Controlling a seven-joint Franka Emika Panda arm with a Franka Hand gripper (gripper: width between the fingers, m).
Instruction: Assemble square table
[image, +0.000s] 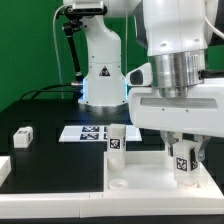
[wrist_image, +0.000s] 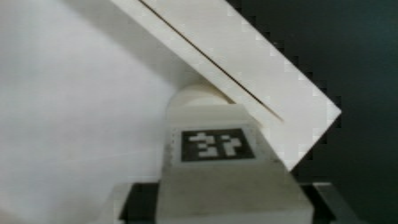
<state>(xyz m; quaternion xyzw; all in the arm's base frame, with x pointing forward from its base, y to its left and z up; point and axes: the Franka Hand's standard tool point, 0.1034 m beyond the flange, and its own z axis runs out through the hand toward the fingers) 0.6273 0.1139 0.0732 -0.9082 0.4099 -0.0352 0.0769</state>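
Note:
The square table's white slab lies at the front of the exterior view, and its raised rim and corner show in the wrist view. My gripper is shut on a white tagged peg leg and holds it upright over the slab's corner at the exterior view's right. In the wrist view the leg fills the space between my dark fingers, its tag facing the camera. A second leg stands upright at the slab's far edge. A third leg lies on the black table at the exterior view's left.
The marker board lies flat behind the slab. The arm's white base stands at the back. A white rail piece sits at the exterior view's left edge.

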